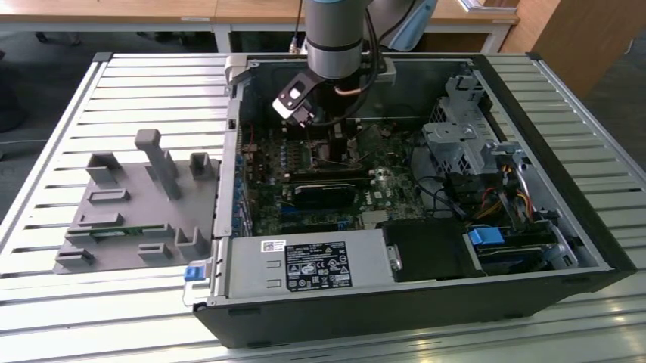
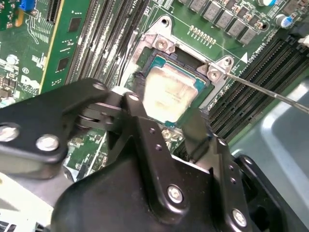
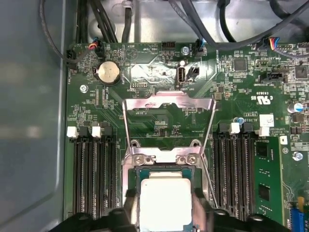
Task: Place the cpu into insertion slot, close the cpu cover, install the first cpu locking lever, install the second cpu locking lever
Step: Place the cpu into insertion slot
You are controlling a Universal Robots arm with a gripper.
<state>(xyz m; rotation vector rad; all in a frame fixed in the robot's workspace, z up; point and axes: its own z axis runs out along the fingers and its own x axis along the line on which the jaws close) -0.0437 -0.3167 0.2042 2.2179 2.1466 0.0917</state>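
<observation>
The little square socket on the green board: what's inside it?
The cpu is held by the gripper just above the insertion slot, silvery face up, with the slot's metal frame around it. The chip covers the slot's middle, so whatever lies beneath it cannot be seen.

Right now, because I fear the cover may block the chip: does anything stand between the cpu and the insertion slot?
Nothing visible does. The cpu already hangs over the insertion slot, between the gripper's fingers. The cover is swung open, away from the slot, and the lever stands off to the side.
</observation>
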